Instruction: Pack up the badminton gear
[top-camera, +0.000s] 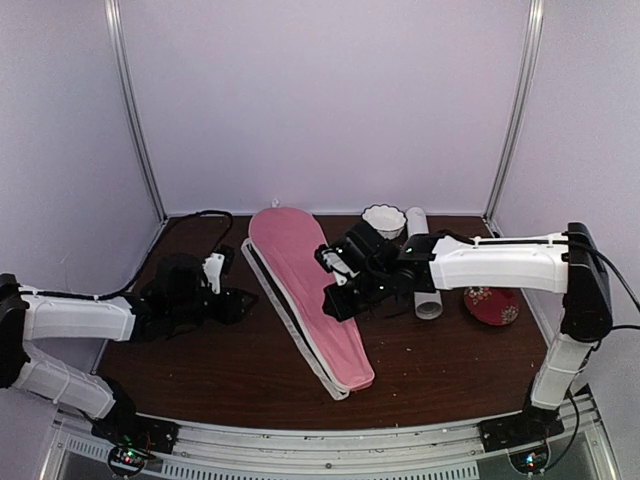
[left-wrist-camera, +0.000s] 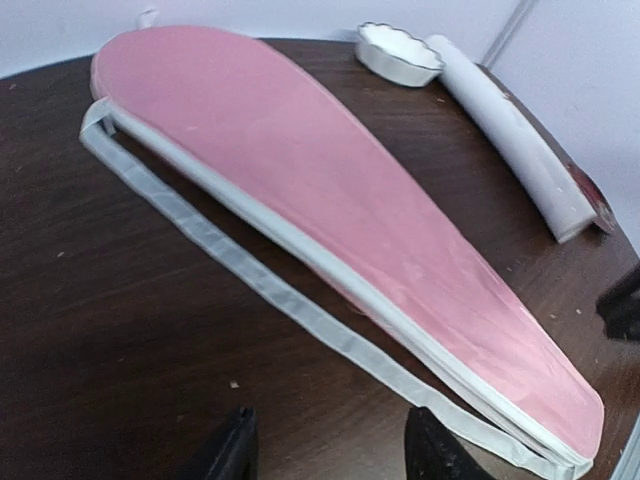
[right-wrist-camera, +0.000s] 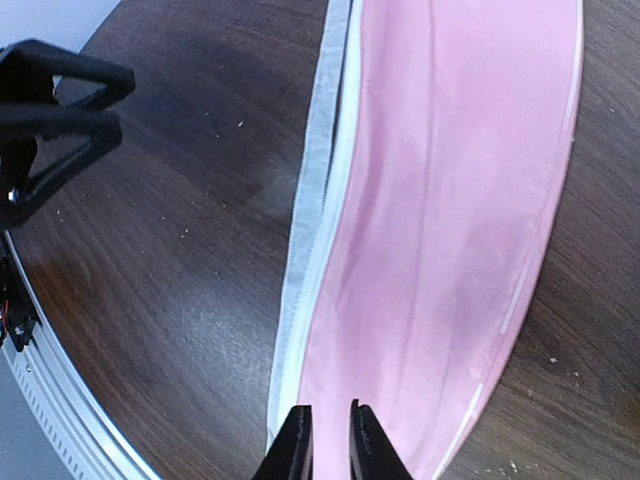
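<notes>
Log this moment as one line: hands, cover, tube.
left hand: open, empty, beside pink cover | right hand: fingers nearly together over cover, grip unclear | white tube: lying right of cover

Premises: a robot test booth in a lab, not a home or shop. Evidence: plain white wall panels joined by metal corner posts, and a dark wooden table fronted by a metal rail. A left arm and a right arm are bolted there, with a loose black cable behind.
</notes>
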